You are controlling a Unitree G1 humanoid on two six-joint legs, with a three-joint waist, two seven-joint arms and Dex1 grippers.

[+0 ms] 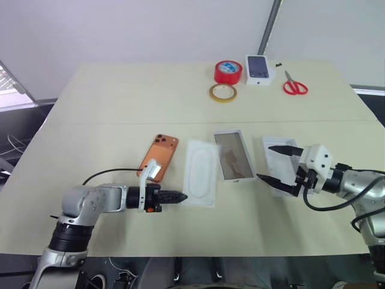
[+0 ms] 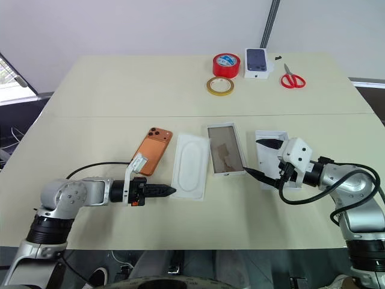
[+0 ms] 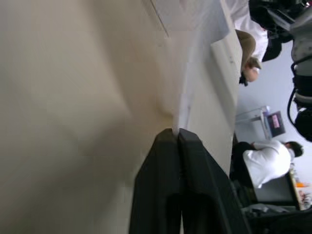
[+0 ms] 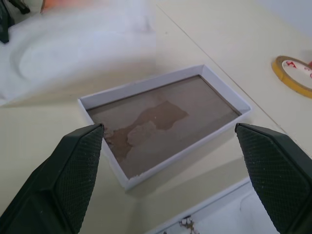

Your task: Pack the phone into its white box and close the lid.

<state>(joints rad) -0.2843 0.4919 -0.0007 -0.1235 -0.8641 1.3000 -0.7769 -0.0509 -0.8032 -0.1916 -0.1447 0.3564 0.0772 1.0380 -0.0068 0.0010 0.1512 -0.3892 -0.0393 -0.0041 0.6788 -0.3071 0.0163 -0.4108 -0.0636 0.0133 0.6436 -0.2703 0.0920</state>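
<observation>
The orange phone is seen lying face down on the table, camera bump at its 12 o'clock end. At its 3 o'clock, past a flat insert, the white box sits open, tan floor exposed. The lid lies at the box's 3 o'clock, white interior upward.

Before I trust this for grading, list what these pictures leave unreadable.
- Lid: the right gripper, open, covers parts near its two ends in both eye views, so its interior is partly hidden.
- Left gripper, shut: whether its tips touch the flat white insert is unclear; the left wrist view is blurred there.
- Phone: the left wrist's white mount hides its near corner.
</observation>
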